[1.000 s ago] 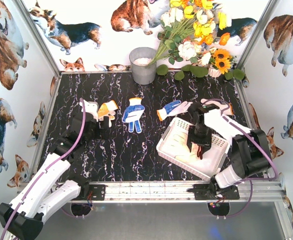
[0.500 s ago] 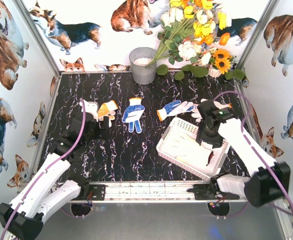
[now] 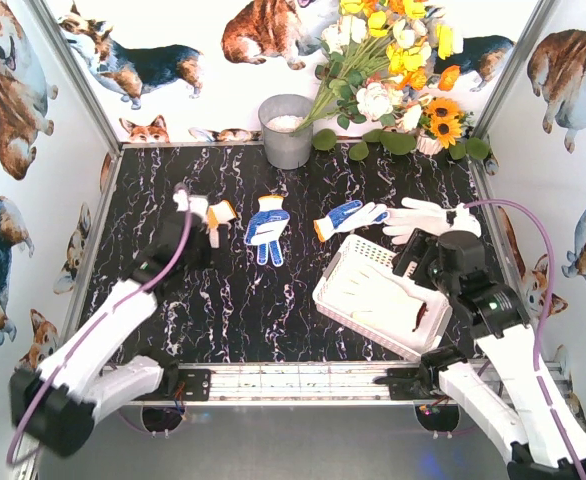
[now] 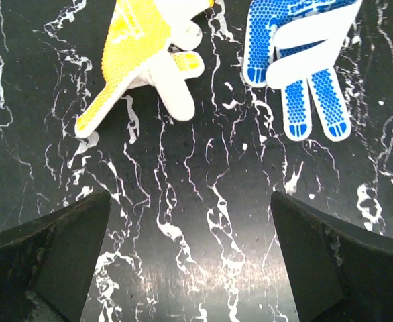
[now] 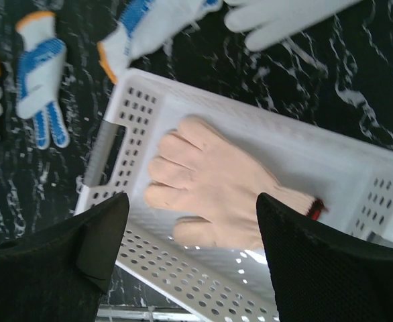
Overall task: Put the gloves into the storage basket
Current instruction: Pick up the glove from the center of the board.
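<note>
Black left gripper (image 4: 190,201): stands with jaws wide apart, clasps nothing, hangs over bare tabletop (image 4: 203,255) of black stone veined with white. Just beyond the fingertips: yellow-palmed glove (image 4: 139,60), lying flat, fingers toward the near edge, a white knit finger across it; cannot tell whether from the same glove or another. Beside it to the right, and apart from it: blue-dotted glove (image 4: 304,60), dotted side up, fingers also pointing toward the near edge.

Black right gripper (image 5: 193,201): likewise jaws well apart, nothing between them, grips no glove. Hangs above the storage basket (image 5: 203,295), white plastic with perforated walls, set askew on the right half of the table. Inside, flat on the basket floor: pale glove (image 5: 216,184), fingers toward the basket's left end, red trim at the cuff, clear of both gripper fingers.

Outside the basket, close to its far rim: second blue-dotted glove (image 3: 345,218) with an orange cuff; cannot tell whether touching the rim. Next to that, to the right: plain white glove (image 3: 425,218), fingers spread, flat on the tabletop.

Farther back, against the rear wall: grey bucket (image 3: 287,130), upright, and to its right a bunch of flowers (image 3: 393,60), yellow, white and orange. Around the table: walls (image 3: 13,100) printed with corgis.
</note>
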